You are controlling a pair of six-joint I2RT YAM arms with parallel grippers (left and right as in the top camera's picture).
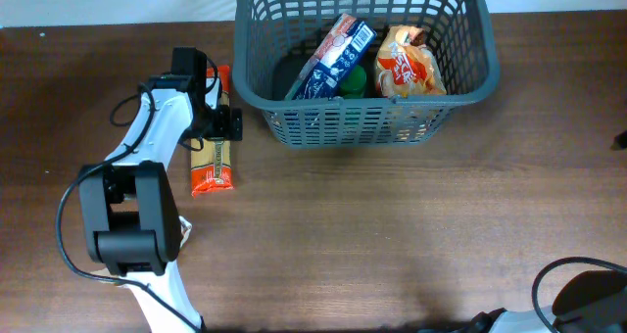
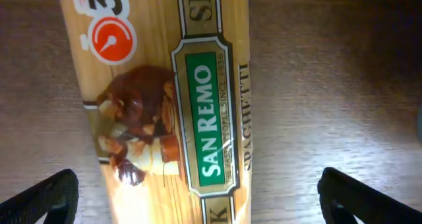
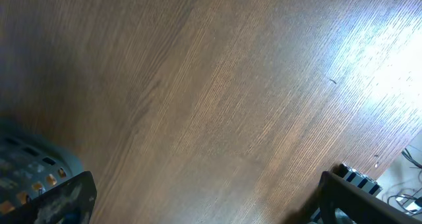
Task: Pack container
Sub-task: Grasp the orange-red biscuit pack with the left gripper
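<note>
Spaghetti is what fills the left wrist view: a long San Remo packet (image 1: 213,157) lying flat on the brown wooden table (image 1: 392,235), just to the left of the container (image 1: 343,122). We see the left gripper (image 1: 221,120) poised over the packet's middle. Its two dark fingers (image 2: 46,196) are spread wide, one on either side of the packet, with bare wood showing between each finger and the wrapper, so nothing is being pinched. The container stands at the far edge of the table near the middle, upright. Inside it we can make out a blue packet (image 1: 333,59) leaning at a tilt, an orange bag (image 1: 409,64) to its right, and a green lid (image 1: 355,78) low between them. The right gripper (image 3: 211,201) looks down on bare wood only, its fingertips held wide apart and holding nothing; we cannot tell from the overhead view exactly where it hangs.
</note>
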